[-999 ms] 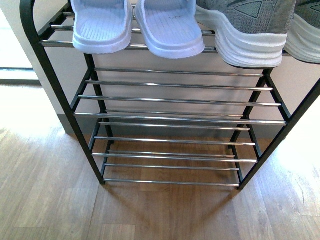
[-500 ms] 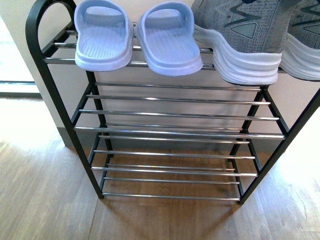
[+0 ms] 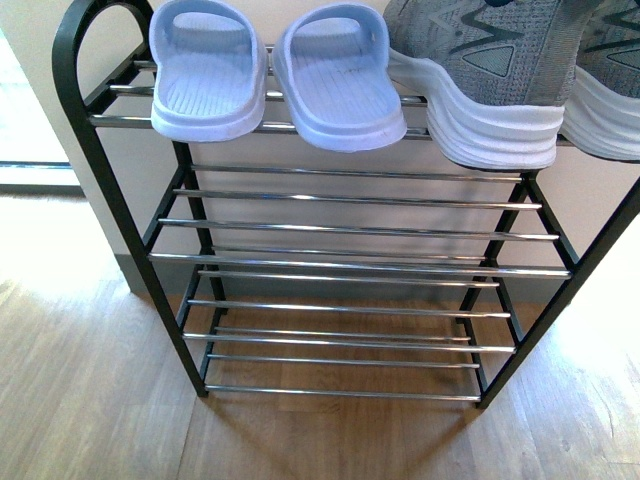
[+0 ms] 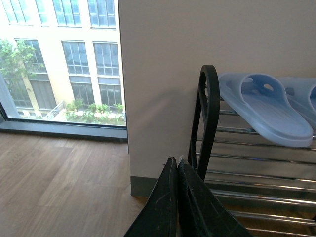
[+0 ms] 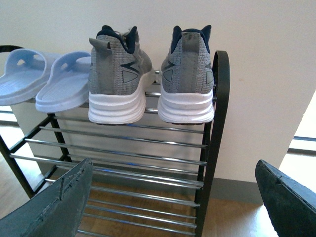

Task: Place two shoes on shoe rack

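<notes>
You had both sandals [image 3: 275, 75] and sneakers [image 5: 150, 81] on the rack's [image 3: 350, 230] top tier, left claw [image 4: 177, 170] clenched empty, right claw [image 5: 173, 197] released.

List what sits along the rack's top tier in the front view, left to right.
Left slide → right slide → left sneaker → right sneaker, cut off at the picture's edge.
</notes>
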`<action>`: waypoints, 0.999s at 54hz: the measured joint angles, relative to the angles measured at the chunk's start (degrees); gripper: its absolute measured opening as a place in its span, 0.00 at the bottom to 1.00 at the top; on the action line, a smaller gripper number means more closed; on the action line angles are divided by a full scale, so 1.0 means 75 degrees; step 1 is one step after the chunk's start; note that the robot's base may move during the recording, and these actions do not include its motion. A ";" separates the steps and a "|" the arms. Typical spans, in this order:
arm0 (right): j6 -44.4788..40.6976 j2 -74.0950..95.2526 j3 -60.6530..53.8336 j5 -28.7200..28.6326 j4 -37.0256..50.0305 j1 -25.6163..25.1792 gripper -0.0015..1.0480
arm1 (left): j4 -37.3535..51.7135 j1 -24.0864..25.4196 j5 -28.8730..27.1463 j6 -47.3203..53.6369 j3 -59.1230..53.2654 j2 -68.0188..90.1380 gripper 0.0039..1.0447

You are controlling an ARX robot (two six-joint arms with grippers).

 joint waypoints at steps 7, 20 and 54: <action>0.0000 0.0000 0.0000 0.0000 0.0000 0.0000 0.91 | -0.0117 0.0003 0.0000 0.0003 -0.0137 -0.0242 0.01; 0.0000 0.0000 0.0000 0.0000 0.0000 0.0000 0.91 | -0.0385 0.0003 0.0000 0.0006 -0.0297 -0.0688 0.01; 0.0000 -0.0003 0.0000 -0.0003 0.0000 0.0000 0.91 | -0.1786 0.0012 0.0012 0.0012 -0.0554 -0.2308 0.01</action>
